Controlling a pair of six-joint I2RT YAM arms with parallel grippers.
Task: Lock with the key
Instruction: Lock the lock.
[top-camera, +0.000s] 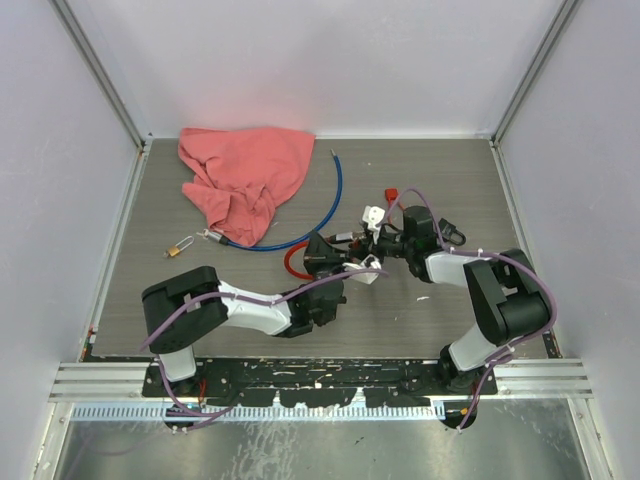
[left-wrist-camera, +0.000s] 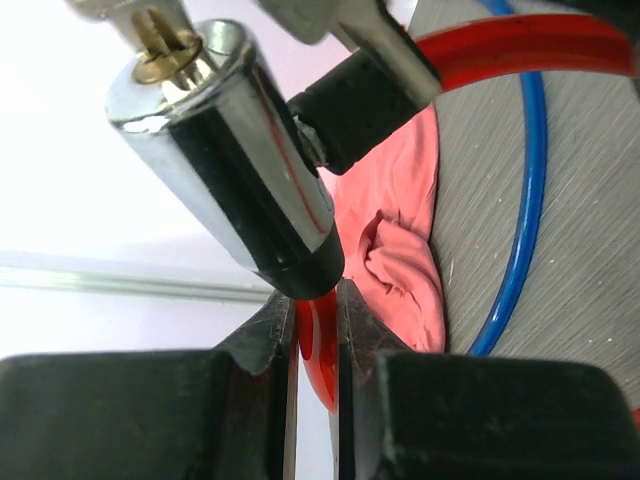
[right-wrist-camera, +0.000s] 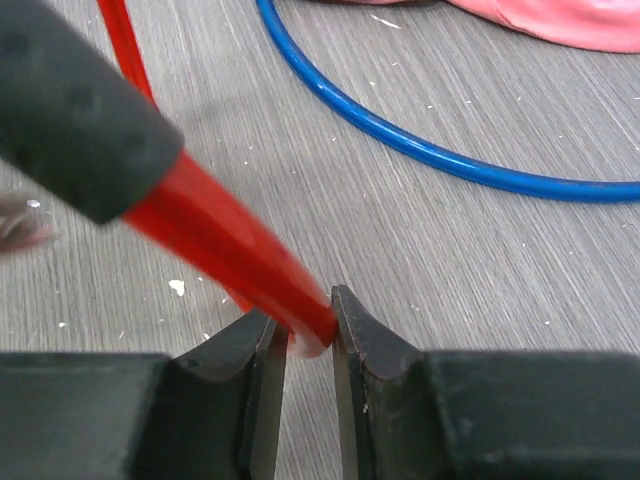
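The cable lock's chrome and black cylinder (left-wrist-camera: 230, 160) fills the left wrist view, tilted, with a key (left-wrist-camera: 150, 40) in its brass keyway. My left gripper (left-wrist-camera: 318, 310) is shut on the red cable (left-wrist-camera: 320, 350) just below the cylinder. In the right wrist view my right gripper (right-wrist-camera: 308, 335) is opening on the red cable (right-wrist-camera: 220, 245) a little beyond its black sleeve (right-wrist-camera: 70, 110), low over the table. From above, both grippers (top-camera: 325, 262) (top-camera: 385, 243) meet at the table's middle around the lock.
A pink cloth (top-camera: 245, 175) lies at the back left, with a blue cable (top-camera: 330, 200) looping out from it. A small brass padlock (top-camera: 181, 247) sits left of centre. A red tag (top-camera: 392, 194) lies behind the grippers.
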